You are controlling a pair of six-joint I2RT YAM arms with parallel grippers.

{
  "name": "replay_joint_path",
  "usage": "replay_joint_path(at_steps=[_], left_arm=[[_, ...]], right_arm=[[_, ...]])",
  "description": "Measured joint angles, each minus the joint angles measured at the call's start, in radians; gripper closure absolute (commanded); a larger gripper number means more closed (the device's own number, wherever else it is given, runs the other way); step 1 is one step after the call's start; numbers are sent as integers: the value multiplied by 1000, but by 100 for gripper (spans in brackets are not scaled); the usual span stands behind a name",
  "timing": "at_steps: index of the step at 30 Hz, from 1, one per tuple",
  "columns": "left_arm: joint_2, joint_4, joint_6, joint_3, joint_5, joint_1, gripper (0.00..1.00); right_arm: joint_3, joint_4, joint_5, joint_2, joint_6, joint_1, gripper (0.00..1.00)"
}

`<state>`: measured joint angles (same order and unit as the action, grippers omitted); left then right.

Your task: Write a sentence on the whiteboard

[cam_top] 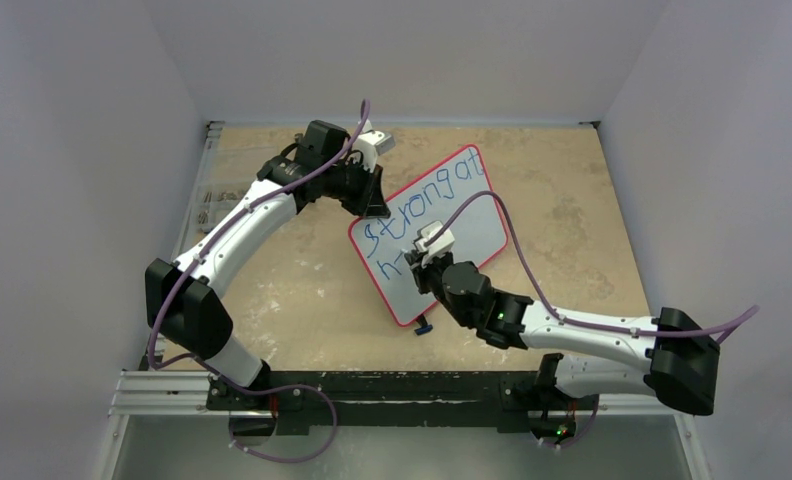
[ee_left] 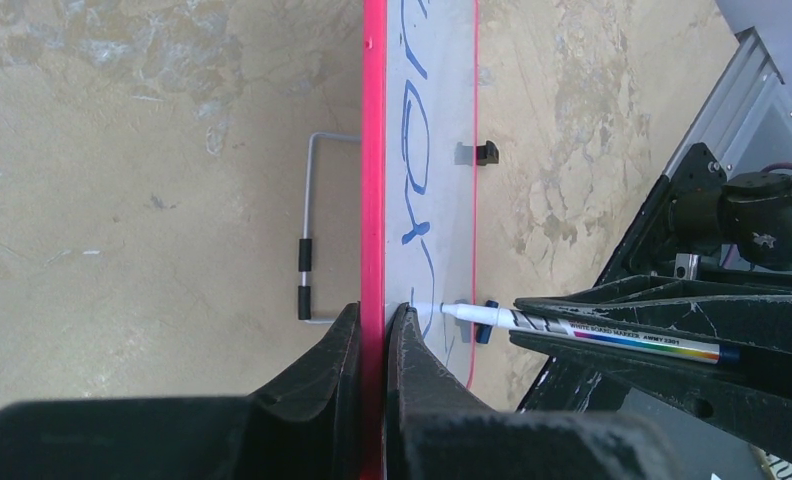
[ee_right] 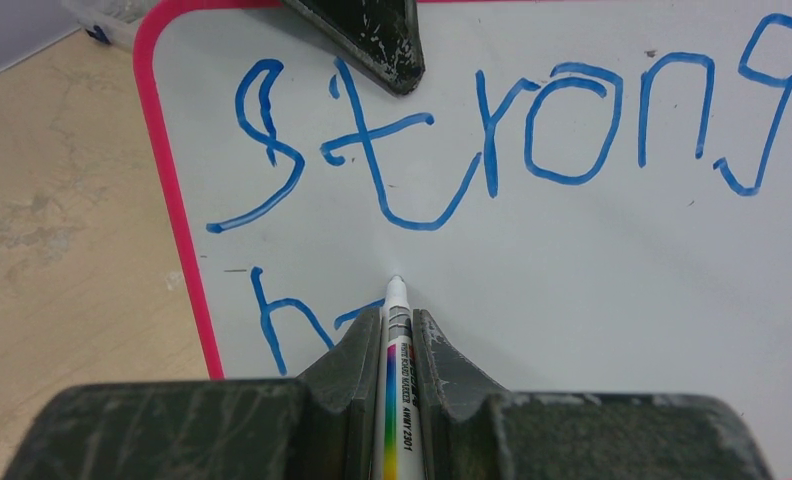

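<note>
A: Where does the whiteboard [cam_top: 480,238] stand?

B: Upright, mid-table [cam_top: 302,290], set at a slant. The left gripper [ee_left: 372,310] is clamped on its pink top edge.

A: And the right gripper [ee_right: 399,320]?

B: Closed around a whiteboard marker [ee_right: 400,385]. Its tip touches the board just right of a blue "h", under the sentence [cam_top: 427,197], which reads "strong at" so far.
</note>
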<state>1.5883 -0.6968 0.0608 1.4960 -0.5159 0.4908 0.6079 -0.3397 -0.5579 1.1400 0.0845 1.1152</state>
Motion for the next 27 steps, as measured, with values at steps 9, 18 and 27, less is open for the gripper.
replay_joint_path(at_steps=[9,18,27], left_arm=[[0,0,0,1,0,0,100],[2,-1,0,1,1,-2,100],[2,-1,0,1,1,-2,100]], right_arm=[[17,-2,48,6,-6,-4,100],[17,-14,108,10,-5,-5,100],[-6,-20,155,-2,14,-5,100]])
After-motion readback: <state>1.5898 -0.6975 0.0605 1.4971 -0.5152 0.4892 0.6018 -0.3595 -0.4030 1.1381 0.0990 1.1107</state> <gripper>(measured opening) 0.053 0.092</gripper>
